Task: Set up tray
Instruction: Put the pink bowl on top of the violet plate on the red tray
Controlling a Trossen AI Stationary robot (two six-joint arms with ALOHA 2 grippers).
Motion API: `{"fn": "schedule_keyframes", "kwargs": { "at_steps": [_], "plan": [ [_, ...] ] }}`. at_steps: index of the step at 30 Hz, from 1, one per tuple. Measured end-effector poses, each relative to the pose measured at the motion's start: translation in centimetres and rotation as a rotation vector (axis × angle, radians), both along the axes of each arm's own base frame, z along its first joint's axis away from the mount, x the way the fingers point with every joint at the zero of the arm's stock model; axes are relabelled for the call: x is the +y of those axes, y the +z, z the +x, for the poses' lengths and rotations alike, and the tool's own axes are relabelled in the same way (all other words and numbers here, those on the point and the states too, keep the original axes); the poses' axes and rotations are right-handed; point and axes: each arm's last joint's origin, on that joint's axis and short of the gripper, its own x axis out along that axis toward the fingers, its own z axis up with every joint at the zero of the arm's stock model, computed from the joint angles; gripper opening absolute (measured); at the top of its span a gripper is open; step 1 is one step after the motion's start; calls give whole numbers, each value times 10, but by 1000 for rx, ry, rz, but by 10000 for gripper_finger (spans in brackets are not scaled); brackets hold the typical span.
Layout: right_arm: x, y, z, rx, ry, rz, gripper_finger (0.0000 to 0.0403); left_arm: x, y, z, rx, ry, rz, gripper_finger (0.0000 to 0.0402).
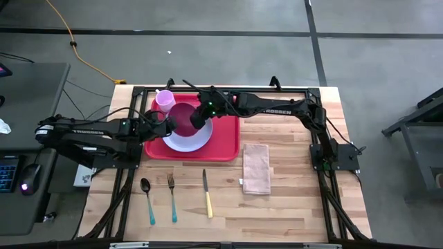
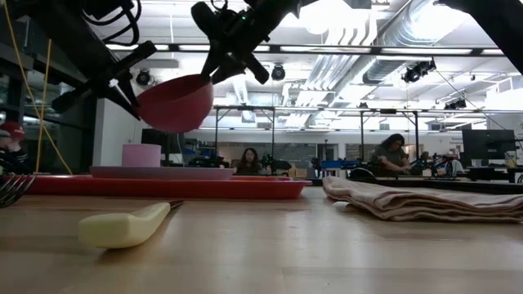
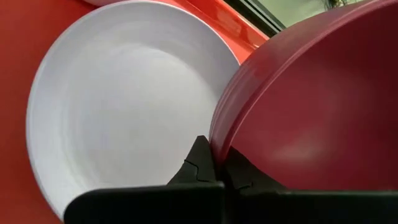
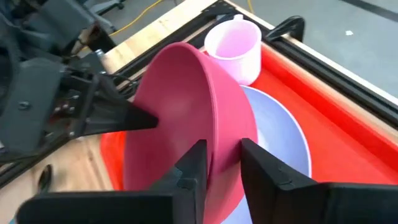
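Observation:
A dark pink bowl hangs tilted in the air above a lavender plate. The plate lies on the red tray at the table's far middle. A pale pink cup stands on the tray's far left corner. My left gripper is shut on the bowl's rim from the left. My right gripper is open; its fingers straddle the bowl's opposite rim, with a gap showing beside one finger. My left gripper pinches the bowl's rim on its left side, one finger inside the bowl and one outside. It comes from the table's left, slanting down. The bowl is lifted clear of the plate and tipped on edge. My right gripper has one finger close against the bowl's inner wall; I cannot tell whether it touches.
A folded beige napkin lies right of the tray. A spoon, a fork and a yellow-handled knife lie side by side near the table's front. People sit in the room beyond.

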Motion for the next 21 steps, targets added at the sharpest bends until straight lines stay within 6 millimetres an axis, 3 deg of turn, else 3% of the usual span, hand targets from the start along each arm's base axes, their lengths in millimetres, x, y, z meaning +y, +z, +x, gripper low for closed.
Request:
{"fn": "schedule_keyframes", "kwargs": {
  "at_steps": [10,21],
  "plan": [
    [1,12,0,-31,40,-3,107,0,1,-1,2,10,7,12],
    [-4,13,-3,-1,60,34,115,0,2,-2,4,6,8,12]
  ]
}}
